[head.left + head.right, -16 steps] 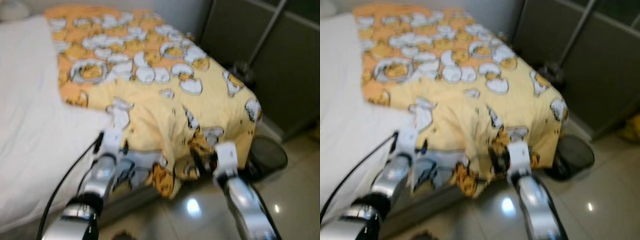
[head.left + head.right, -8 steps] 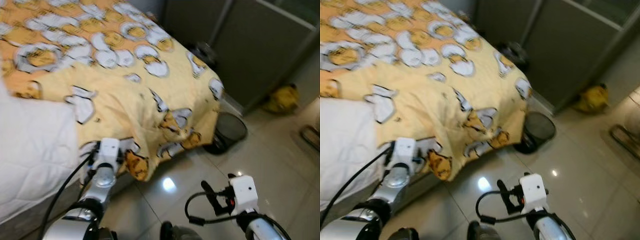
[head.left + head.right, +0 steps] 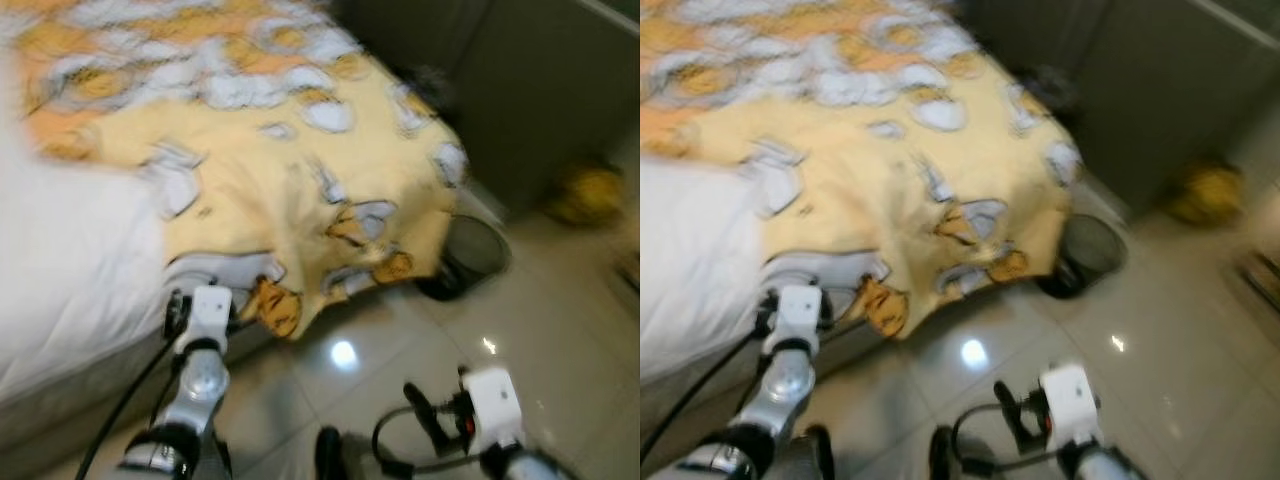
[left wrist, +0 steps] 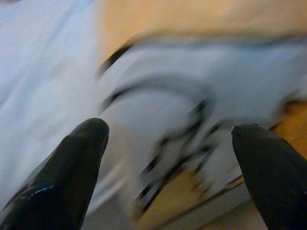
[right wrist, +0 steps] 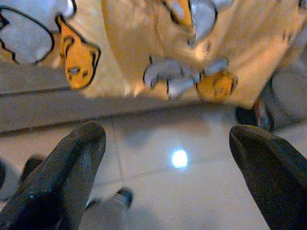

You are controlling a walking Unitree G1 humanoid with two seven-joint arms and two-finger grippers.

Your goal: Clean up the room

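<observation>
A yellow blanket (image 3: pixel 300 170) printed with white and orange cartoon figures lies spread over the bed, and its corner (image 5: pixel 158 72) hangs down toward the floor. The white mattress (image 3: pixel 70 260) lies bare to its left. My left gripper (image 4: pixel 168 129) is open, right at the blanket's hanging edge by the side of the bed, with nothing between its fingers (image 4: pixel 76 158). My right gripper (image 5: pixel 168 132) is open too, low over the tiles (image 3: pixel 400 330) and apart from the blanket. Both eye views are blurred.
A round black wastebasket (image 3: pixel 470 255) stands on the floor at the bed's corner. Behind it runs a dark wardrobe front (image 3: pixel 540 80), with a yellow object (image 3: pixel 585 190) on the floor by it. A dark shoe-like shape (image 5: pixel 120 199) lies to the left of my right gripper.
The camera has swung and blurred. My right gripper has come off the blanket's hanging edge and back over the floor. My left gripper stays at the bed's side.
</observation>
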